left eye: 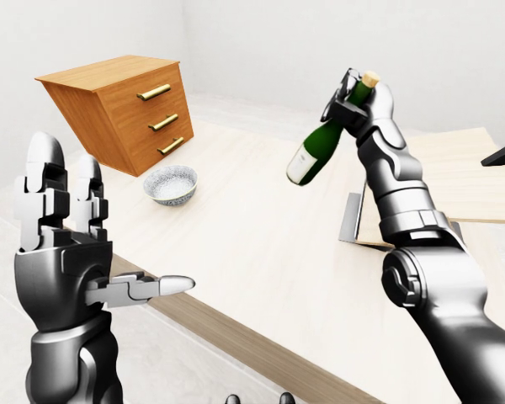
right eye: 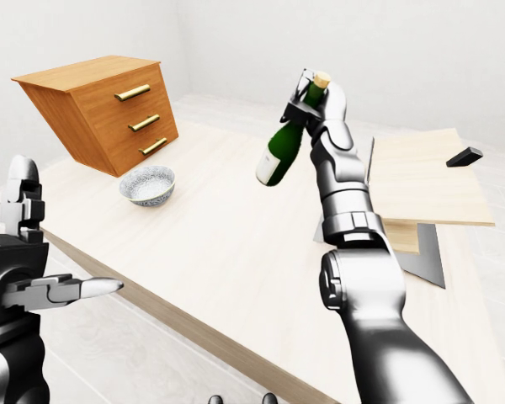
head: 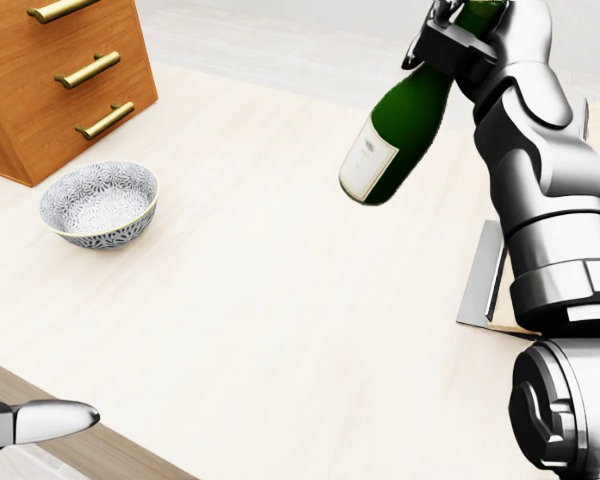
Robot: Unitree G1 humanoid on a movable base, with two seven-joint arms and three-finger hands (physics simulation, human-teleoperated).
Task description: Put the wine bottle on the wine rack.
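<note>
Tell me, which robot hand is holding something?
The right hand: its fingers wrap the neck of the green wine bottle. The left hand is open and empty.

Right robot hand (left eye: 366, 97) raised, fingers clenched; left robot hand (left eye: 63, 252) splayed.

one wine bottle (left eye: 317, 152) — one bowl (left eye: 171, 183), one drawer chest (left eye: 122, 109)

Green wine bottle (left eye: 317, 151) (corked, pale label) hangs tilted above the table; the wooden wine rack (right eye: 425, 181), perhaps, lies right.
</note>
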